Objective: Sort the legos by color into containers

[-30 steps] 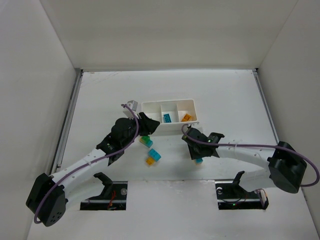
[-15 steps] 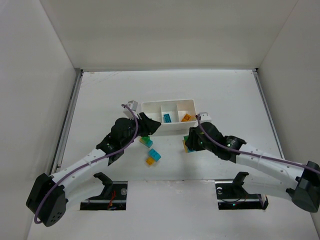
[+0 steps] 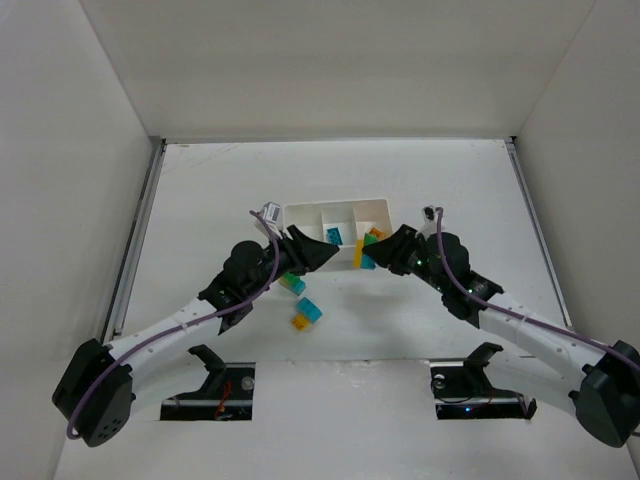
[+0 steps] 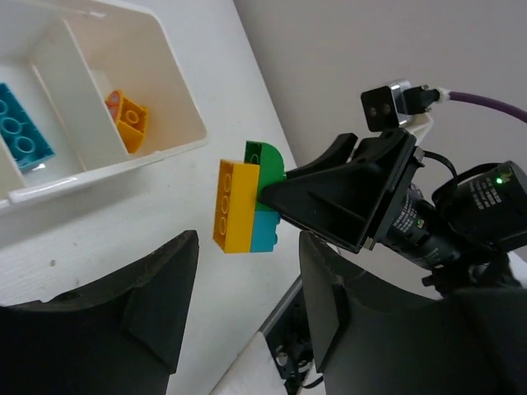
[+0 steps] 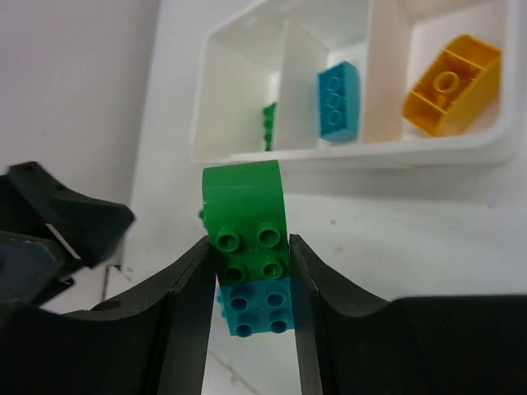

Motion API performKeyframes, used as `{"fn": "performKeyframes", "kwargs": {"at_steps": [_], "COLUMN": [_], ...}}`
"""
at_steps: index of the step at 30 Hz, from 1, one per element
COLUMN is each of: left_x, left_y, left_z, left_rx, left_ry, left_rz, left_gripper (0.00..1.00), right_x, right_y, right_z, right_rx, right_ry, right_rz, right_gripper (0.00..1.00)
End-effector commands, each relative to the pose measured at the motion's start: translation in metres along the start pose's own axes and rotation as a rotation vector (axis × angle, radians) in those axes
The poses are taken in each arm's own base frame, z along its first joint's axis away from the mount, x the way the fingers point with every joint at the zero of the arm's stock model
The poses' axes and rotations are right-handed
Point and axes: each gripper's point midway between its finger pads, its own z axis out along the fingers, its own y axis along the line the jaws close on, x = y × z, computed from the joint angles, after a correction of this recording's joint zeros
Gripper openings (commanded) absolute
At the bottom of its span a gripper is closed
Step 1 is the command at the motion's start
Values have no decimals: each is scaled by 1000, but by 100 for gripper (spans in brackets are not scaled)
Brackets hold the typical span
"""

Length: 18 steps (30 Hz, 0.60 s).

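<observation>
Right claw (image 5: 249, 247) was pinching a three-colour stack (image 5: 247, 263), one finger on each flank. Right wrist view: rounded green brick on top, cyan brick under it, studs towards the camera. Left wrist view: a yellow brick sits across the far face of both.

Stack was outside the tray (image 3: 338, 206), near its front wall, between the two claws. Cannot tell from these views how far it was above the bench (image 3: 450, 190).

Left claw (image 3: 320, 255) was spread, nothing between its fingers (image 4: 156, 304). It pointed at the stack from the left, close to it but apart.

Tray contents, right wrist view:
- left compartment: green lego (image 5: 268, 125), mostly hidden by the divider
- middle compartment: cyan lego (image 5: 338, 90), lying flat
- right compartment: orange lego (image 5: 451, 82), tilted, hollow underside showing

Loose on the bench, top view:
- green-cyan pair (image 3: 292, 282), just beside the left arm's wrist
- cyan-orange pair (image 3: 306, 313), nearer the arm bases, apart from the first pair

Both pairs were well clear of the right claw and outside the tray
</observation>
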Motion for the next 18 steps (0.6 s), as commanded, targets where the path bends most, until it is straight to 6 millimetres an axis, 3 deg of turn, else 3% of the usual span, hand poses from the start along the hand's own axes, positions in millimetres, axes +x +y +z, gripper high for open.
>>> {"fn": "performKeyframes", "kwargs": {"at_steps": [1, 9, 18], "left_x": [-2, 7, 0], "left_y": [-28, -33, -40], "left_z": [3, 15, 24], "left_rx": [127, 176, 214], "left_ry": [-17, 7, -35], "left_rz": [-59, -130, -181], "left_gripper": [50, 58, 53], "right_x": [-27, -33, -33], "right_y": [54, 77, 81], "right_z": [-2, -1, -5], "right_rx": [-236, -385, -478], "right_ry": [-82, -72, -68], "right_rz": [118, 235, 344], "right_gripper": [28, 28, 28]}}
